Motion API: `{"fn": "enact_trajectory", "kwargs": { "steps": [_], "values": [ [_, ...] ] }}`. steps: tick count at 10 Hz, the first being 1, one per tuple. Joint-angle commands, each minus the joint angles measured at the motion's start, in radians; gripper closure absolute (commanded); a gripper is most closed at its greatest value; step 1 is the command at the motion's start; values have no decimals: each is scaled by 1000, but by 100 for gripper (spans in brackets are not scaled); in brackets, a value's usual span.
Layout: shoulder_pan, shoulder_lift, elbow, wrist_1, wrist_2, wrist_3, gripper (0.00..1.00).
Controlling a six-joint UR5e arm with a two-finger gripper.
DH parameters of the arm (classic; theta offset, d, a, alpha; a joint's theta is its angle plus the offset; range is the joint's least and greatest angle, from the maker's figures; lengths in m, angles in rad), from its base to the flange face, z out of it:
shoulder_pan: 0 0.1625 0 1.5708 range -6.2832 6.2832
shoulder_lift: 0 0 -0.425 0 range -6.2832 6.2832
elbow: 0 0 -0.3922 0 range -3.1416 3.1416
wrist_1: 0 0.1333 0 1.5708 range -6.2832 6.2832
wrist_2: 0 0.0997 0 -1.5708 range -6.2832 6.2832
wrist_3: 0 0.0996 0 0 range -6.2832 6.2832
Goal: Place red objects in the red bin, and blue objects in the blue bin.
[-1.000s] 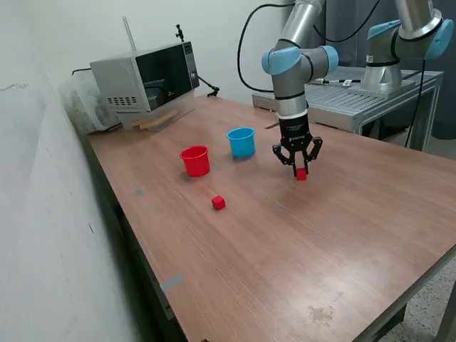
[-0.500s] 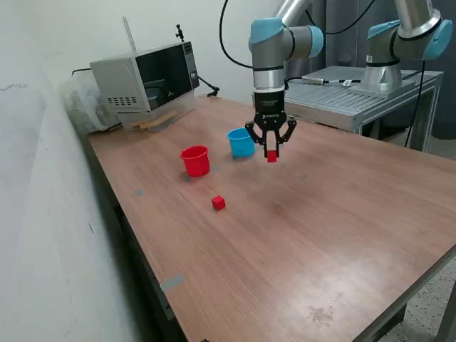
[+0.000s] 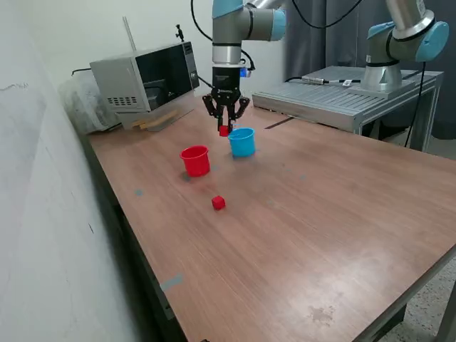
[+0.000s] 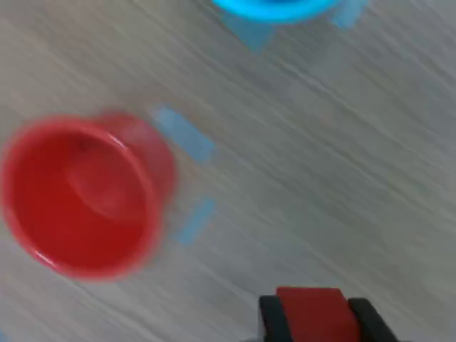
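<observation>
My gripper (image 3: 224,130) hangs in the air, shut on a tiny red cube (image 3: 224,131), just beside the light blue cup's rim toward the exterior view's left. In the wrist view the same red cube (image 4: 317,313) sits pinched between the two dark fingertips (image 4: 271,318). The red cup (image 3: 195,160) stands on the table below and to the exterior view's left of the gripper; the wrist view looks down into the red cup (image 4: 78,196), whose inside looks bare. The light blue cup (image 3: 241,142) stands next to it, with only the blue cup's rim (image 4: 274,8) in the wrist view. A second red cube (image 3: 218,203) lies on the table nearer the front.
A microwave (image 3: 146,78) stands at the table's back corner with flat pieces (image 3: 158,122) in front of it. A second arm (image 3: 399,43) is mounted on a metal bench (image 3: 342,89) at the exterior view's right. A wall runs along the exterior view's left.
The gripper rose from the table with the red cube and carried it toward the exterior view's left, past the blue cup. The other cube and both cups stayed put.
</observation>
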Motion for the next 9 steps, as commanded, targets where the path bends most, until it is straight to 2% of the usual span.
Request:
{"fn": "enact_trajectory", "kwargs": {
  "steps": [1, 2, 5, 9],
  "values": [
    [-80, 60, -69, 43, -50, 122, 100],
    [-78, 74, -89, 43, -52, 152, 100],
    [-54, 138, -204, 87, -51, 161, 100],
    [-57, 161, -221, 86, -52, 164, 100]
  ]
}}
